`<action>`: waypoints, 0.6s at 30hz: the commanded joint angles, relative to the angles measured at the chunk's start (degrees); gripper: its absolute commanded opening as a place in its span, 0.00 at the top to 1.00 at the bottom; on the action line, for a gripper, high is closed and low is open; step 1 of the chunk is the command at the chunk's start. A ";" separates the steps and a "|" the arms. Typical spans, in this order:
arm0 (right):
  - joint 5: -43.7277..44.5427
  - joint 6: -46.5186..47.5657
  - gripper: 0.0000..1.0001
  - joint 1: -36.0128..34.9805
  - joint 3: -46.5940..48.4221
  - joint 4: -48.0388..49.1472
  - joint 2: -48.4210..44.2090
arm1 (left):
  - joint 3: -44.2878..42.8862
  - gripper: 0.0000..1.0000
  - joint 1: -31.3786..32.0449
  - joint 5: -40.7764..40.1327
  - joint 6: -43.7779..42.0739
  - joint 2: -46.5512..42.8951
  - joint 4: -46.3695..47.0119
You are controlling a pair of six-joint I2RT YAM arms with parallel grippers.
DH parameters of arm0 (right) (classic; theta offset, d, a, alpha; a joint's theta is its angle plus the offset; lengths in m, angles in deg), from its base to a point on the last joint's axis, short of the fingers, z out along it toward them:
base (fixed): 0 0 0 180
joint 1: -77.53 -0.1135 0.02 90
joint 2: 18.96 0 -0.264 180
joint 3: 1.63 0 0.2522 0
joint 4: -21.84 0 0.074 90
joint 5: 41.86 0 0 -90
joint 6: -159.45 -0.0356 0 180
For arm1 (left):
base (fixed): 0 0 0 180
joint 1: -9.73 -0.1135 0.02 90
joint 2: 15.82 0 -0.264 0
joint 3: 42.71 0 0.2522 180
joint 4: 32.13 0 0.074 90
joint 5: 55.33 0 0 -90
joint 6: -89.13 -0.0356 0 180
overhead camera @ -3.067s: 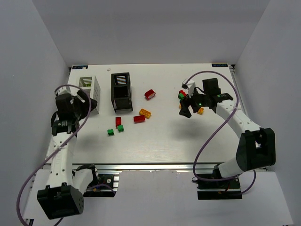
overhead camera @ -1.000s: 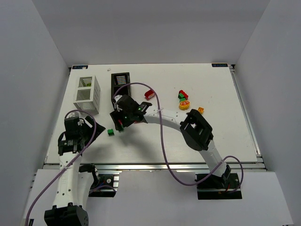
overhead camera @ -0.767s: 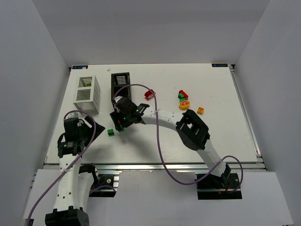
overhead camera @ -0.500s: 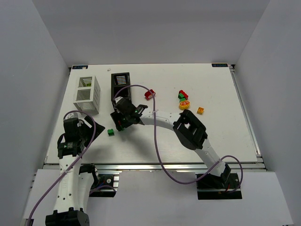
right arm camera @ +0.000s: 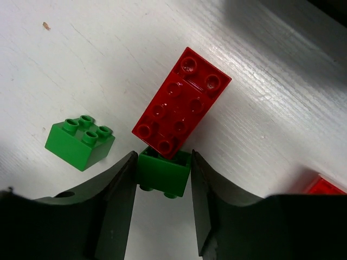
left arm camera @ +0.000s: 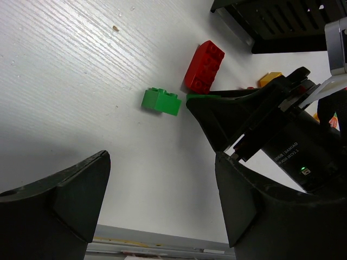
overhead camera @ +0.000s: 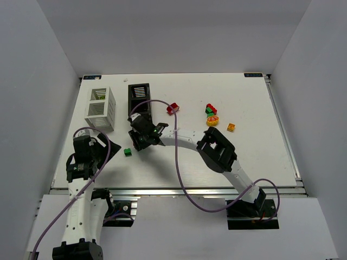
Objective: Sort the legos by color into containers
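Observation:
My right gripper (right arm camera: 162, 179) reaches across to the left, in front of the black bin (overhead camera: 140, 100). Its fingers are closed on both sides of a dark green brick (right arm camera: 162, 172) at table level. A red brick (right arm camera: 181, 103) touches that brick's far side. A second green brick (right arm camera: 79, 142) lies just left; it also shows in the top view (overhead camera: 127, 152). My left gripper (left arm camera: 157, 216) is open and empty, near the table's front left. The white bin (overhead camera: 100, 108) stands at the far left.
A red brick (overhead camera: 173, 108) lies right of the black bin. Red and green bricks (overhead camera: 210, 110), a round yellow piece (overhead camera: 212, 120) and an orange brick (overhead camera: 231, 127) lie at centre right. The right arm (overhead camera: 184, 135) spans the table's middle.
The right arm swung from the right-hand bricks across to the black bin and its fingers came onto the green brick. The left arm drew back from the white bin toward the front edge.

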 commanded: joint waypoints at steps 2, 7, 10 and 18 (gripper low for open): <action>0.43 1.52 0.64 -0.27 -0.98 0.69 -2.03 | -0.05 0.13 -0.65 -0.24 -0.03 0.07 0.03; -2.72 4.68 0.79 -0.01 -2.90 1.04 -5.10 | 0.04 0.13 -1.18 0.11 -0.12 -0.02 0.21; -6.93 7.32 0.87 0.78 -7.55 3.23 -9.32 | 0.13 0.13 -1.62 0.55 -0.29 -0.02 0.38; -35.96 32.40 1.00 4.56 -20.92 9.30 -25.14 | 0.30 0.13 -4.17 2.48 -1.26 0.34 1.00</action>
